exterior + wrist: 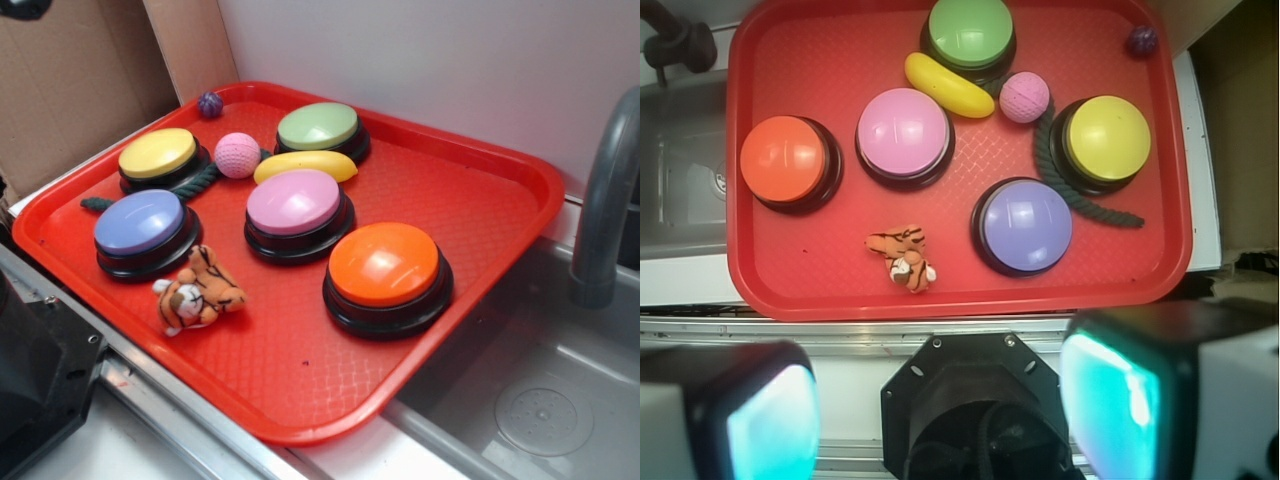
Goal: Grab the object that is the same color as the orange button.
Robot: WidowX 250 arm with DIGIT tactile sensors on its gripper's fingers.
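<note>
The object, a small orange plush tiger (200,291) (903,258) with black stripes, lies on the red tray (300,400) (790,60) near its front edge. The orange button (386,268) (787,160) stands on the same tray, beyond a gap from the tiger. My gripper (940,405) hangs high above the tray's near edge and the robot's base, its two fingers wide apart with nothing between them. It is well clear of the tiger. In the exterior view only a dark part of the arm shows at the top left corner.
Pink (295,205) (904,133), purple (140,225) (1025,224), yellow (158,156) (1108,138) and green (319,128) (971,30) buttons share the tray with a yellow banana toy (948,86), pink ball (1024,96), dark rope (1065,190) and small purple ball (1142,40). A sink (540,400) and faucet (605,200) adjoin.
</note>
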